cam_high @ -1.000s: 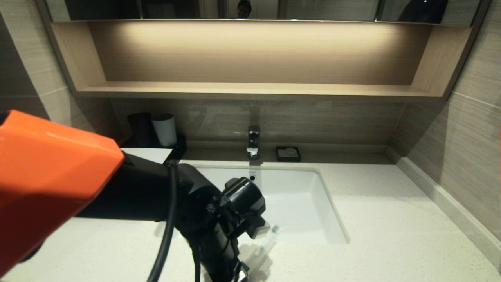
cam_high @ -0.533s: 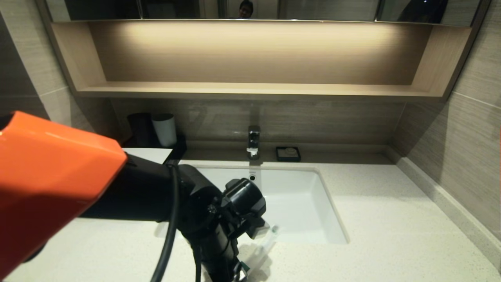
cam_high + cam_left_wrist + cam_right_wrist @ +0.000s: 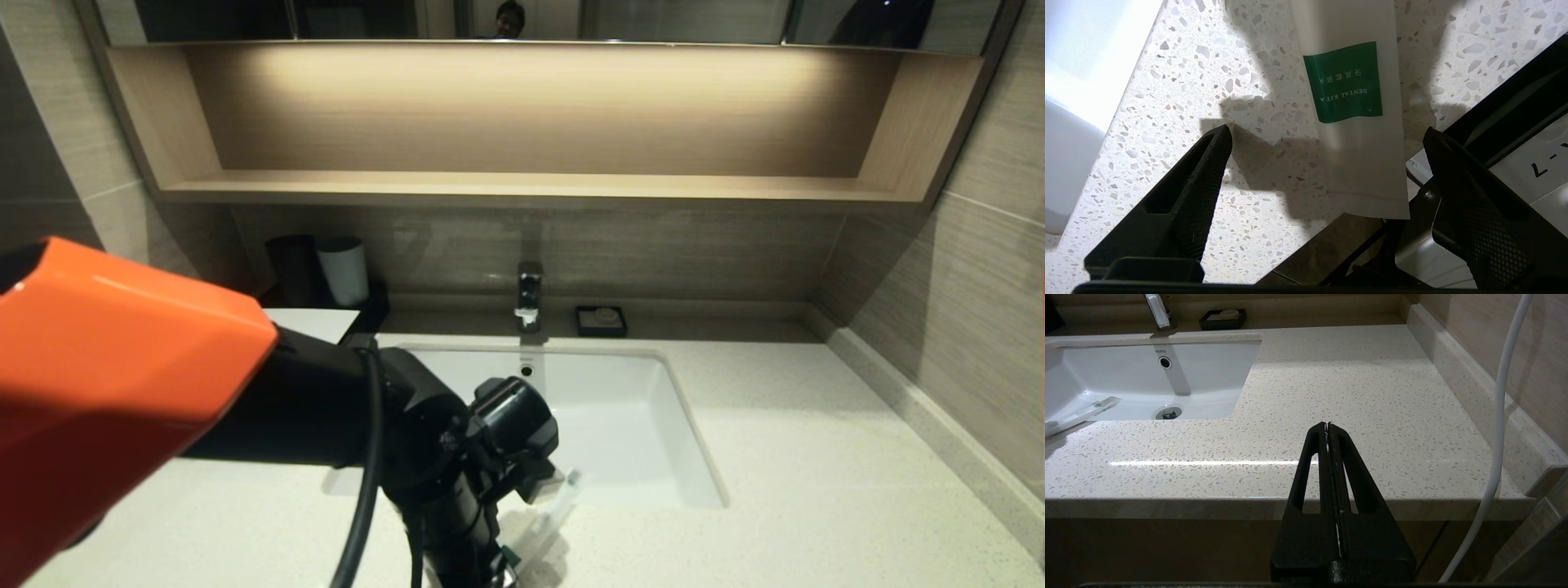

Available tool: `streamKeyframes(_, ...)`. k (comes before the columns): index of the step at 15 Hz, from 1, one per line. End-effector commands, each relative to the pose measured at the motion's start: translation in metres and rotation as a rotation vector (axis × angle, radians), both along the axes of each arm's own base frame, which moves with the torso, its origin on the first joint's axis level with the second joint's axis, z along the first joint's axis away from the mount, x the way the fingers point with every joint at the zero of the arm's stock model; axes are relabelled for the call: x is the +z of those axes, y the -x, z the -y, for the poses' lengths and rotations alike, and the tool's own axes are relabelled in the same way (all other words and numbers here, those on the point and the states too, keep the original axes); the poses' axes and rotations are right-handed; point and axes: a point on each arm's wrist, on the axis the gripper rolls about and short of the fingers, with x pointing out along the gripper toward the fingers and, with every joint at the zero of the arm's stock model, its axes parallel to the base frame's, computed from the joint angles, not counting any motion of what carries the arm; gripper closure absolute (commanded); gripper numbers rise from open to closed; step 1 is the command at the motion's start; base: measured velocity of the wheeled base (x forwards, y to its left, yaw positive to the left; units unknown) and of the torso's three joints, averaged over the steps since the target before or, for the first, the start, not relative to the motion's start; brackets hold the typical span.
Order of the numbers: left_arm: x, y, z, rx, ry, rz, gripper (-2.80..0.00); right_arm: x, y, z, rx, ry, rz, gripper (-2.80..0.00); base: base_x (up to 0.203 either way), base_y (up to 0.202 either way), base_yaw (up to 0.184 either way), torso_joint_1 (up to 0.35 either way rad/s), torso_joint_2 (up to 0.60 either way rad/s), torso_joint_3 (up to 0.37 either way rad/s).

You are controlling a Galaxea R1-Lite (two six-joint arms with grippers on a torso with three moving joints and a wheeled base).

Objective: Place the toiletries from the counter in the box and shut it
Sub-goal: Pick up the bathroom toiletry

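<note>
One of the toiletries (image 3: 1349,81), a clear sleeve with a green label band, lies on the speckled counter (image 3: 816,457) with one end overhanging the front edge. In the head view this sleeve (image 3: 549,513) reaches toward the sink's front rim. My left gripper (image 3: 1327,130) hangs open just above it, one finger on each side, touching nothing. Behind my left arm only a corner of the box's white top (image 3: 314,321) shows, and its drawer is hidden. My right gripper (image 3: 1327,424) is shut and empty, parked in front of the counter's front edge.
The white sink (image 3: 620,425) sits mid-counter, with a faucet (image 3: 529,298) and a small black soap dish (image 3: 601,320) behind it. A white cup (image 3: 343,269) and a dark cup (image 3: 292,268) stand at the back left. A wooden shelf (image 3: 522,188) runs above.
My left arm has crept slightly to the right and lower over the sleeve. Its fingers stayed open. The sleeve has not moved.
</note>
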Motion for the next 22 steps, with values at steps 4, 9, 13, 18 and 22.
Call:
streamKeyframes(4, -0.0012, 0.0014, 0.0008, -0.003, -0.016, 0.007, -2.80, 0.0000, 0.0000, 0.0000, 0.000, 0.000, 0.001, 0.00, 0.000, 0.000, 0.000, 0.000, 0.00, 0.000)
streamKeyframes(9, -0.0042, 0.0011, 0.0017, -0.004, -0.026, 0.002, -2.80, 0.0000, 0.0000, 0.0000, 0.000, 0.000, 0.001, 0.00, 0.000, 0.000, 0.000, 0.000, 0.00, 0.000)
streamKeyframes(13, -0.0042, 0.0010, 0.0018, -0.002, -0.025, 0.003, -2.80, 0.0001, -0.0001, 0.0000, 0.002, 0.000, -0.001, 0.00, 0.000, 0.000, 0.000, 0.000, 0.00, 0.000)
streamKeyframes(18, -0.0040, 0.0003, 0.0026, -0.002, -0.017, 0.010, 0.00, 0.0000, 0.0000, 0.0000, 0.000, 0.000, 0.001, 0.00, 0.000, 0.000, 0.000, 0.000, 0.00, 0.000)
streamKeyframes(22, -0.0017, 0.0006, 0.0022, -0.002, -0.013, 0.016, 0.00, 0.0001, 0.0000, 0.0000, 0.000, 0.000, 0.000, 0.00, 0.000, 0.000, 0.000, 0.000, 0.00, 0.000)
